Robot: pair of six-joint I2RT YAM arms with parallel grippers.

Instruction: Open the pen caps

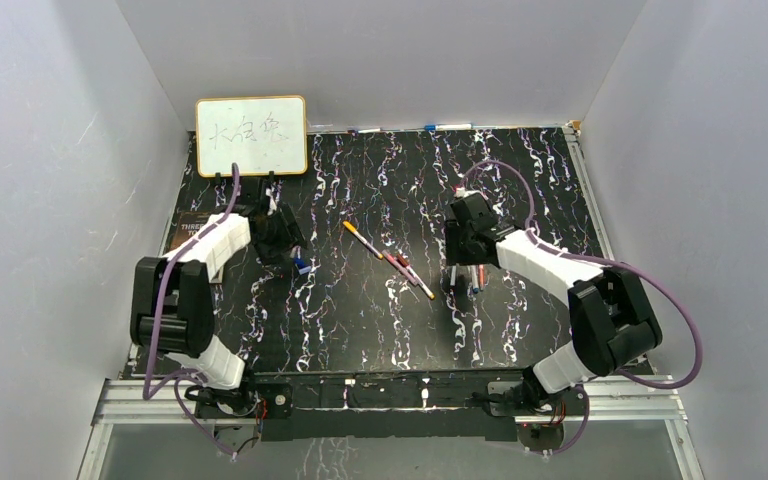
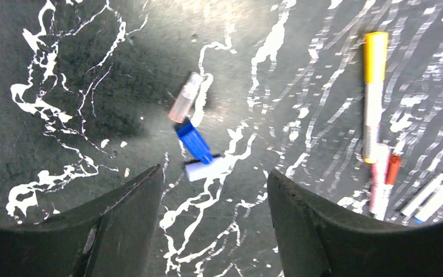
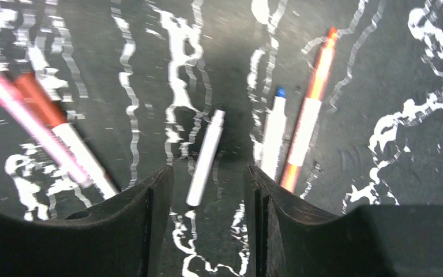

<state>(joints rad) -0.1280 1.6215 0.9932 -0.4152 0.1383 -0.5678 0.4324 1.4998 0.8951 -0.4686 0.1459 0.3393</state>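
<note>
At the left centre of the top view, the left gripper (image 1: 285, 248) hangs low over the black marbled table (image 1: 380, 330), with a blue cap (image 1: 302, 265) lying just below it in the frame. At the right centre, the right gripper (image 1: 465, 262) hangs over a small cluster of pens, and more loose pens (image 1: 405, 272) lie between the two arms. Across the left wrist view, the fingers (image 2: 121, 219) stand wide apart and hold nothing. The blue cap lies between them at mid-frame, off any pen, touching a short white piece (image 2: 207, 169) below it, with a translucent cap (image 2: 184, 105) just above. A yellow-capped pen (image 2: 371, 109) and a red-capped pen (image 2: 387, 182) lie at the right edge, caps on. Across the right wrist view, the fingers (image 3: 150, 213) are moderately parted and empty, straddling a white pen (image 3: 206, 157); whether it carries a cap cannot be told. A blue-tipped pen (image 3: 274, 135) and an orange pen (image 3: 310, 112) lie just right of it. Judged procedure: lower the right gripper squarely, close on the barrel at mid-length, lift clear of the neighbouring pens, then present the cap end to the left gripper. Grip the cap alone and pull along the pen axis. Avoid pinching the blue-tipped pen together with the white one.
</note>
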